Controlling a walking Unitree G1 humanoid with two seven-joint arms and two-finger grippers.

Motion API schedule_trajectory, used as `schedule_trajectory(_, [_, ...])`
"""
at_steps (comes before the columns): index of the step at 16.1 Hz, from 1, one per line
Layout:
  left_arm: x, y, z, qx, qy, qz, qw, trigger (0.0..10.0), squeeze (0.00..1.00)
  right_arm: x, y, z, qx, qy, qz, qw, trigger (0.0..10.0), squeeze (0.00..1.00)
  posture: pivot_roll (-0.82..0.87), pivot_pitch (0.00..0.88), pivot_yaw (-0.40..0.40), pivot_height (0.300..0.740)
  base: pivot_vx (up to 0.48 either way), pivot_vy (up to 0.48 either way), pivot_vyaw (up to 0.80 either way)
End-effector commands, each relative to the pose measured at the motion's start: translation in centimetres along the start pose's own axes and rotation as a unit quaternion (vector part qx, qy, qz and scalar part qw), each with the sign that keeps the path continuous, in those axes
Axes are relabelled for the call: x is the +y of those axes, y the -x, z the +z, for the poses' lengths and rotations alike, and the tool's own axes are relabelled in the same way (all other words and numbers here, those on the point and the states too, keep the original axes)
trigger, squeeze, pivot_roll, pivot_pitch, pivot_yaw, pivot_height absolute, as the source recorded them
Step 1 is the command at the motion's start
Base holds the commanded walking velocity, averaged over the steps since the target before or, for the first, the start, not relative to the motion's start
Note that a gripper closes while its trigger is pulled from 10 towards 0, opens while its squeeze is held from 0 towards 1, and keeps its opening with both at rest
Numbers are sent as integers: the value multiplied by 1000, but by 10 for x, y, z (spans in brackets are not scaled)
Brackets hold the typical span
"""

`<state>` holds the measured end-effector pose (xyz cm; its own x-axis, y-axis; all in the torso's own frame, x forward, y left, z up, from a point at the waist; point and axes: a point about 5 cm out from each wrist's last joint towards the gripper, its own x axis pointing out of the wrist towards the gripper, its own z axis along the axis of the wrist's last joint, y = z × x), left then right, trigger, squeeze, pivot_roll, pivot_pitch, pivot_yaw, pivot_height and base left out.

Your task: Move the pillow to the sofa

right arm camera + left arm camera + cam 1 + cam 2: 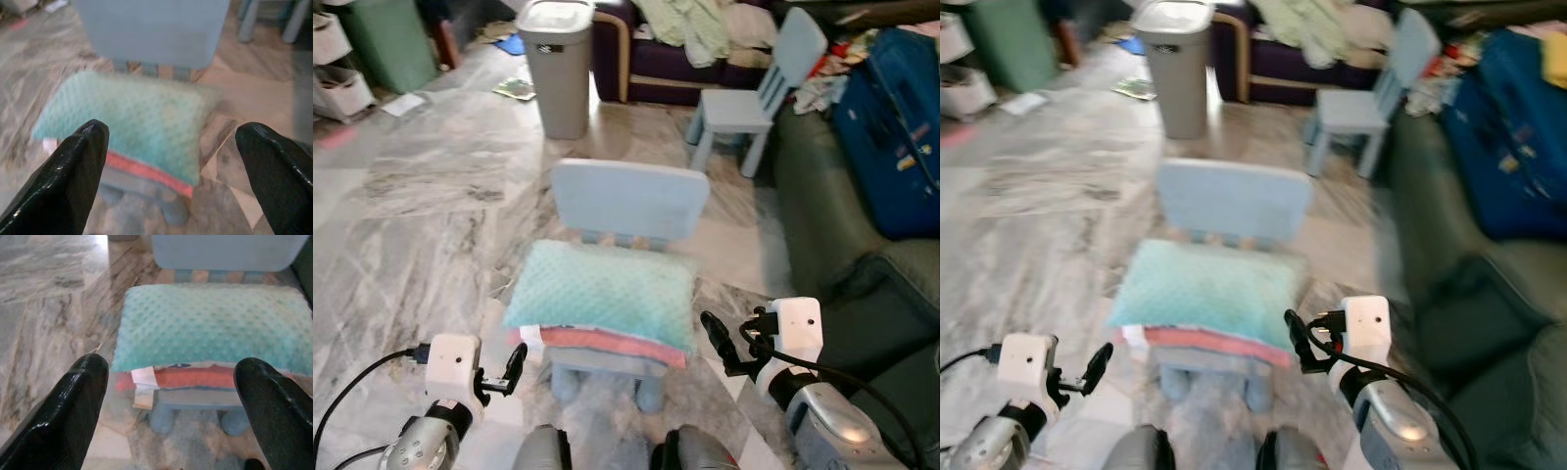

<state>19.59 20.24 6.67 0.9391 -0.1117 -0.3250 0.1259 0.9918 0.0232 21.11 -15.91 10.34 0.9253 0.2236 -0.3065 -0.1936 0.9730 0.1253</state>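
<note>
A marble floor (421, 245) runs to a far grey bin (555, 69); the dark sofa (822, 225) lines the right. The mint pillow (602, 294) lies on a small blue chair (631, 201), close ahead. The left gripper (514, 370) and right gripper (717, 340) flank it, all 4 fingers spread wide, apparently readying a 2-sided squeeze.

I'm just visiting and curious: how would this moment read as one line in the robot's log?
stage: approach | pillow on small blue chair, not gripped | left gripper open, low left | right gripper open, low right | sofa to right
</note>
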Motion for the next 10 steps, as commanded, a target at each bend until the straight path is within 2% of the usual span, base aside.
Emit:
schedule_trajectory(1, [1, 5, -7, 15, 4, 8, 1000, 10000, 0, 1, 0, 9, -15, 7, 8, 1000, 10000, 0, -27, 141, -4, 620, 0, 0, 0])
schedule_trajectory(10, [13, 5, -7, 20, -20, 64, 998, 10000, 0, 0, -2, 6, -11, 9, 7, 1000, 10000, 0, -20, 140, -2, 505, 0, 0, 0])
